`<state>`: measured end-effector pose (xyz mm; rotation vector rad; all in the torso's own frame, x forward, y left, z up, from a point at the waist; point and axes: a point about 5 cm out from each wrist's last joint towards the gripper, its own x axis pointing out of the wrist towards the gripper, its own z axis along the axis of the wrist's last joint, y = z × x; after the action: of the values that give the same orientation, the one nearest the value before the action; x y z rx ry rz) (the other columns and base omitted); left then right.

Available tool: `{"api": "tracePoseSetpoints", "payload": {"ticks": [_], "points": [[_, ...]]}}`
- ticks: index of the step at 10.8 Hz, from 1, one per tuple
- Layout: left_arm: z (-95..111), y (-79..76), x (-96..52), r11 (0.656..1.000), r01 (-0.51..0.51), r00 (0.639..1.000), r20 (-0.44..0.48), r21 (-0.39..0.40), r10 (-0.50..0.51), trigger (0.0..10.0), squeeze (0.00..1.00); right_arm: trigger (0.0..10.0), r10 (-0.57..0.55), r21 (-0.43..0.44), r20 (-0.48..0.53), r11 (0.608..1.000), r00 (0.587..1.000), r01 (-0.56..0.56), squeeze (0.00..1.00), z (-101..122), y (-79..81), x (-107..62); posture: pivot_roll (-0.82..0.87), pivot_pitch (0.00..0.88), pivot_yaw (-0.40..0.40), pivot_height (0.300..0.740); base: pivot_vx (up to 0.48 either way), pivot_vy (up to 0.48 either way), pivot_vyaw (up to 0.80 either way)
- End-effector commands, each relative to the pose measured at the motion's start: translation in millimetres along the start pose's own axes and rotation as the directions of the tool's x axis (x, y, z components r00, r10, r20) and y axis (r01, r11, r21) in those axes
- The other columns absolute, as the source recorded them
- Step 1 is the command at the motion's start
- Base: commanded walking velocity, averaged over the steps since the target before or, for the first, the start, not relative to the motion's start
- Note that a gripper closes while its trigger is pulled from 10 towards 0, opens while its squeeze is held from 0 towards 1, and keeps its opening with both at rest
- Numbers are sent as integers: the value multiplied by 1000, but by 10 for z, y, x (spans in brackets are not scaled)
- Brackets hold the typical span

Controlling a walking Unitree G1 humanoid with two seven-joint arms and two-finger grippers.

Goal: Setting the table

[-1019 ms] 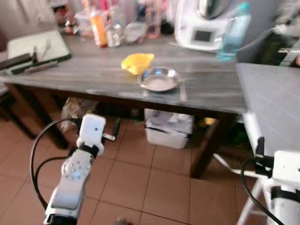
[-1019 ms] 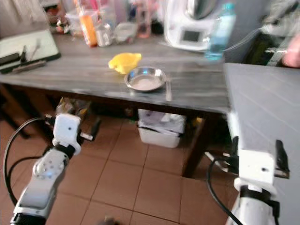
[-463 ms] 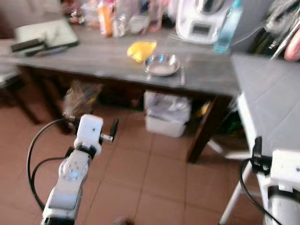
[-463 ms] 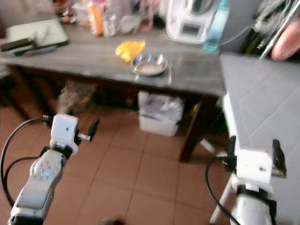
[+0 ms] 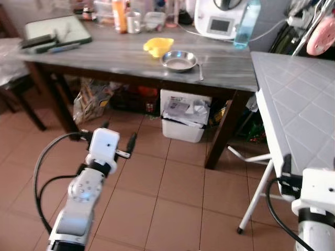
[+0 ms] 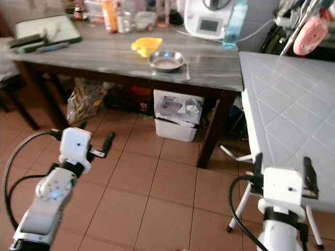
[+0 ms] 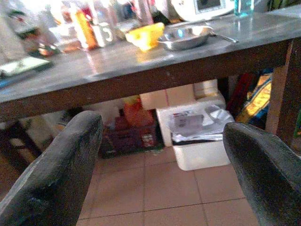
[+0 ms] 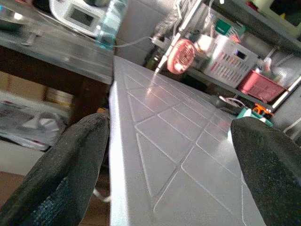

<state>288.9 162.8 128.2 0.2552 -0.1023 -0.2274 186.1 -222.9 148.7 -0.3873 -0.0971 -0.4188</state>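
A steel bowl (image 5: 179, 60) sits on the grey wooden table (image 5: 104, 55), with a yellow bowl (image 5: 158, 46) just behind it and a spoon (image 5: 200, 71) to its right. The table stands well ahead of me. My left gripper (image 5: 118, 135) hangs open over the tiled floor, short of the table, nothing between its fingers (image 7: 56, 169). My right gripper (image 6: 282, 167) is open too, held low beside the white tiled table (image 5: 298, 104), and it holds nothing.
At the table's back stand a white appliance (image 5: 219, 18), a blue water bottle (image 5: 247, 23), an orange bottle (image 5: 120, 9) and jars. A green board (image 5: 55, 31) lies at its left end. Under the table sit a white bin (image 5: 183, 123) and bags.
The whole view has pulled back and sharpened: the table now lies farther off and more floor shows. Both arms keep the same pose, grippers still open.
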Motion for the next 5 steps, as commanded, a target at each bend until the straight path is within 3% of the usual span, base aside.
{"api": "tracePoseSetpoints", "payload": {"ticks": [1,5], "points": [[10,-76,26,999,48,999,10,-20,-48,10000,0,10000,-2,-12,0,1000,1000,2,0,-5,-22,6,52,104,-13,740,0,0,0],[64,-232,90,995,81,996,37,-66,-79,10000,0,10000,-2,-19,5,1000,1000,2,0,-4,-24,9,45,99,-14,740,0,0,0]]}}
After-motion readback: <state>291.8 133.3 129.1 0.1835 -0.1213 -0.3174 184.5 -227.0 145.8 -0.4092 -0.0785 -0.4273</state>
